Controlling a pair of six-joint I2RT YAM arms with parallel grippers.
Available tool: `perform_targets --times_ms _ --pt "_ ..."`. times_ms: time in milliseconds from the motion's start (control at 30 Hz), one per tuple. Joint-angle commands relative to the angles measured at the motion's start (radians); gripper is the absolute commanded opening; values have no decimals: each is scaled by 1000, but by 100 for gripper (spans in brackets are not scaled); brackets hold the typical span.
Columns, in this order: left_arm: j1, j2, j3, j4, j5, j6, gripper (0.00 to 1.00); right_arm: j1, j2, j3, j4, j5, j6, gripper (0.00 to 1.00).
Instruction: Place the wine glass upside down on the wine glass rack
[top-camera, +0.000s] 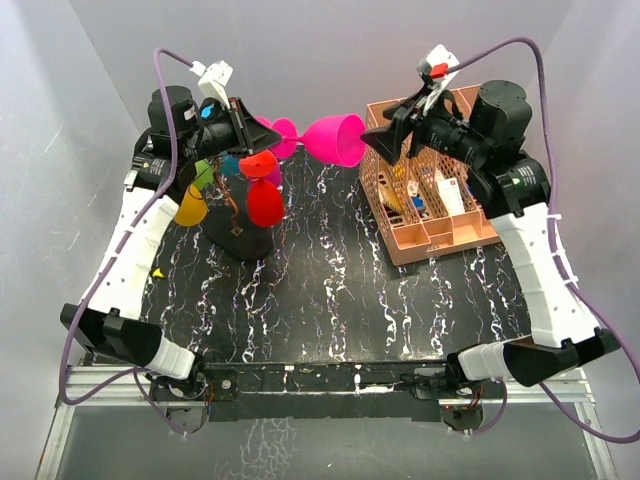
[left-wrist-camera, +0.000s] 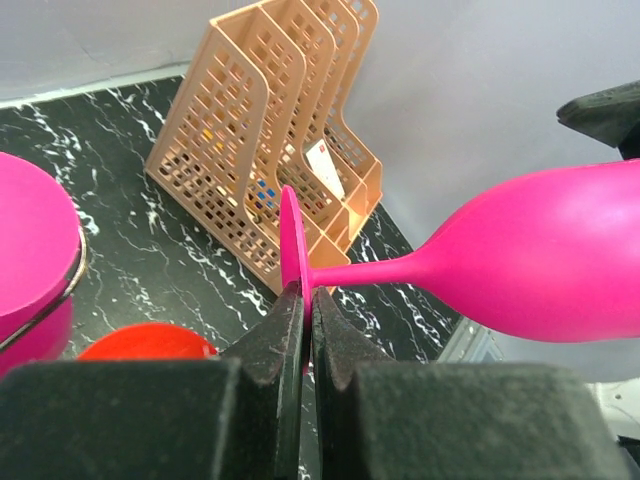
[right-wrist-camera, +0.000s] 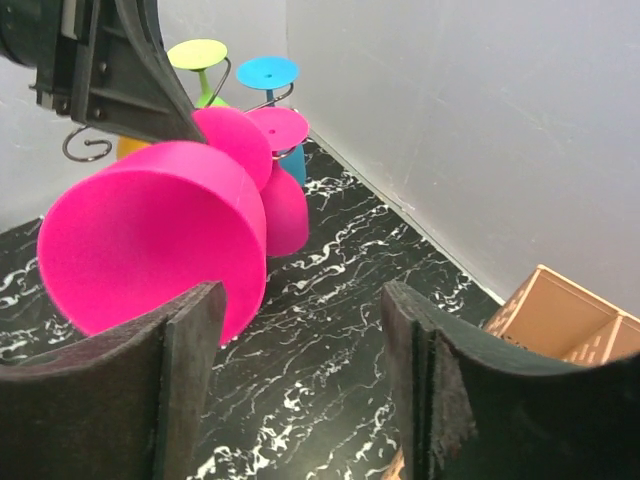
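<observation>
The pink wine glass (top-camera: 335, 138) lies horizontal in the air at the back, bowl pointing right. My left gripper (top-camera: 250, 128) is shut on its round foot, seen edge-on between the fingers in the left wrist view (left-wrist-camera: 305, 300), with the stem and bowl (left-wrist-camera: 540, 260) running right. The wine glass rack (top-camera: 240, 243) stands below and left of it, with red, yellow, green, blue and pink glasses hanging upside down. My right gripper (top-camera: 378, 140) is open, just right of the bowl's mouth and apart from it. In the right wrist view the bowl (right-wrist-camera: 150, 240) sits beside the left finger of my right gripper (right-wrist-camera: 300, 300).
A peach slotted desk organizer (top-camera: 425, 190) with small items stands at the back right, under my right arm; it also shows in the left wrist view (left-wrist-camera: 270, 140). A red glass (left-wrist-camera: 145, 342) and a pink one (left-wrist-camera: 30, 250) hang below my left gripper. Grey walls close in the back and sides.
</observation>
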Motion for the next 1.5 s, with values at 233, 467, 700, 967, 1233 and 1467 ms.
perform_targets --times_ms 233,467,700,967,1233,1467 --pt "7 -73 180 -206 -135 350 0 -82 -114 -22 -33 61 -95 77" --pt "-95 -117 241 -366 -341 683 0 -113 -126 -115 -5 116 -107 78" --pt "-131 -197 168 -439 -429 875 0 -133 -136 -225 39 123 -102 80" --pt "-144 -248 111 -523 -501 1033 0 -136 -152 -277 36 139 -140 81" --pt "-144 -274 110 -567 -653 1165 0 -147 -158 -297 38 116 -138 83" --pt "-144 -275 63 -561 -723 1226 0 -153 -158 -302 41 109 -136 83"
